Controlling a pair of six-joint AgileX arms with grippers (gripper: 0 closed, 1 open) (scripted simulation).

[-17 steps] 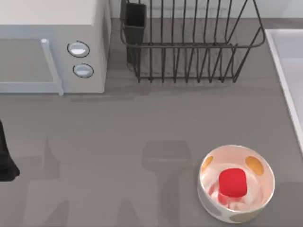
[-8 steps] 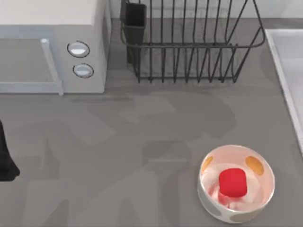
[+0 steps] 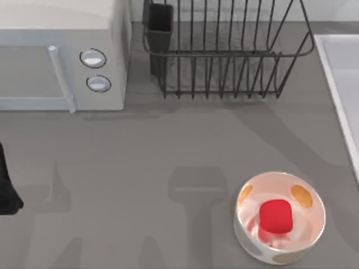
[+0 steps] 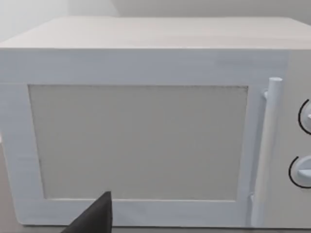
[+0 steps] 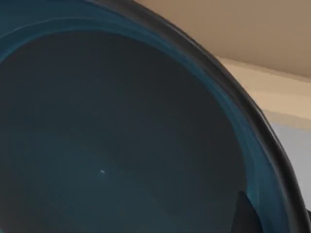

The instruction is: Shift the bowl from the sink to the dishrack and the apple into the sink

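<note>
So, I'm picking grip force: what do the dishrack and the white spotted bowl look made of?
The dishrack: thin dark bars, likely coated metal wire. The white bowl: smooth, glossy, probably glazed ceramic, though plastic is possible.

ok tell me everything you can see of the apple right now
The apple is a small, glossy, bright-red fruit with a blocky, rounded-square outline in the top view. It sits inside the white bowl with orange spots, roughly at its middle, casting a pinkish-red tint on the bowl's inner surface. The bowl stands on the grey counter near the top view's lower right, left of the sink's rim. No stem or leaf can be made out. No gripper touches it.
</note>
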